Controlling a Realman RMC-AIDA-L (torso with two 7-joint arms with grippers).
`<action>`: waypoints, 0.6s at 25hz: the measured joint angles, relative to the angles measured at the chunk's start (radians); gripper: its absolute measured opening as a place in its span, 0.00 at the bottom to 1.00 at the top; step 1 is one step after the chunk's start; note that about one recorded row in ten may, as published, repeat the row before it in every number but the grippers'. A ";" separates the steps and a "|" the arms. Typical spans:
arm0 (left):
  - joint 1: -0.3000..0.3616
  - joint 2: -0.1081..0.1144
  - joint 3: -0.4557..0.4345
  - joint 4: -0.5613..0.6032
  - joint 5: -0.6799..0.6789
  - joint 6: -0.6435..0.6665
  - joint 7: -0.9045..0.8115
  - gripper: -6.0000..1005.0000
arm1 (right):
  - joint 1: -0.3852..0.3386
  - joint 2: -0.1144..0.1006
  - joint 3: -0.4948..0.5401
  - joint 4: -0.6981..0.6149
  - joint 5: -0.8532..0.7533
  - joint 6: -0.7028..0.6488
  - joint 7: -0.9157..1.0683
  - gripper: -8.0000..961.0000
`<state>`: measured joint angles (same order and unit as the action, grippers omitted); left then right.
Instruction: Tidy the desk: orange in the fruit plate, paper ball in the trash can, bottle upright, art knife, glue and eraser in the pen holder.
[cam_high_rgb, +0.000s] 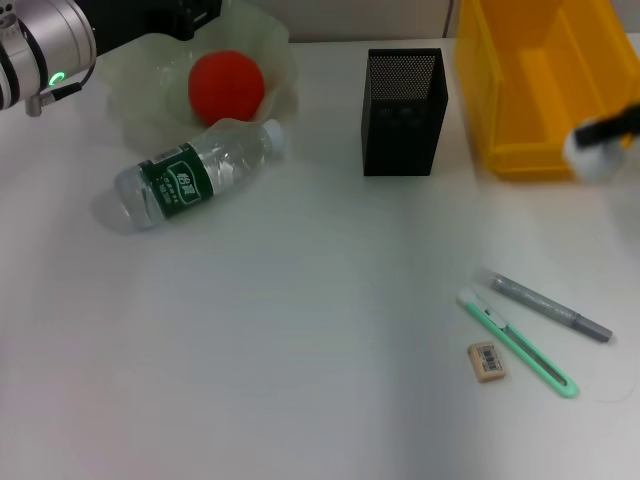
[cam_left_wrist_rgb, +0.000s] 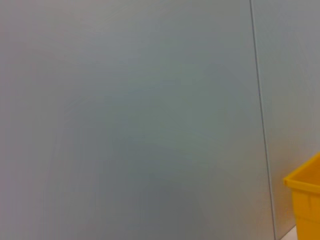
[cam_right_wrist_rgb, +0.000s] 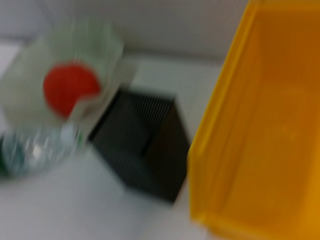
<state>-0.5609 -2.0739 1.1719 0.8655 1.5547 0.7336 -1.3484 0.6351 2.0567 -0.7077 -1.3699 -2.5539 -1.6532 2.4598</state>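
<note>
Orange sits in the fruit plate, bottle down on its side, small items loose near the front right.

Biggest on the bench (cam_high_rgb: 300, 350) is the yellow trash can (cam_high_rgb: 540, 90), at the back right corner. Over at the back left, the pale fruit plate (cam_high_rgb: 135, 85) has the orange (cam_high_rgb: 226, 86) sitting in it, and the bottle (cam_high_rgb: 195, 172) lies flat just in front of the plate, cap toward it. The black mesh pen holder (cam_high_rgb: 404, 112) stands at the back middle. Toward the front right edge lie the glue (cam_high_rgb: 550, 306), the green art knife (cam_high_rgb: 518, 342) and, just beside the knife, the eraser (cam_high_rgb: 487, 361). The right gripper (cam_high_rgb: 602, 142) hovers blurred at the bin's front corner, apparently with something white there; its jaws I cannot tell. The left arm (cam_high_rgb: 40, 50) is up at the back left corner, its jaws out of sight.
</note>
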 joint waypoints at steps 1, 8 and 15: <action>0.002 0.000 0.000 0.001 0.000 0.000 0.000 0.52 | 0.000 0.000 0.000 0.000 0.000 0.000 0.000 0.39; 0.021 0.000 0.000 0.004 -0.032 0.029 -0.010 0.52 | -0.033 0.021 -0.026 0.096 0.131 0.400 -0.151 0.39; 0.065 0.003 0.009 0.084 -0.036 0.146 -0.094 0.52 | -0.021 0.023 -0.106 0.277 0.184 0.642 -0.234 0.38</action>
<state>-0.4958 -2.0705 1.1810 0.9497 1.5182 0.8793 -1.4427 0.6143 2.0798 -0.8142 -1.0932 -2.3694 -1.0115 2.2260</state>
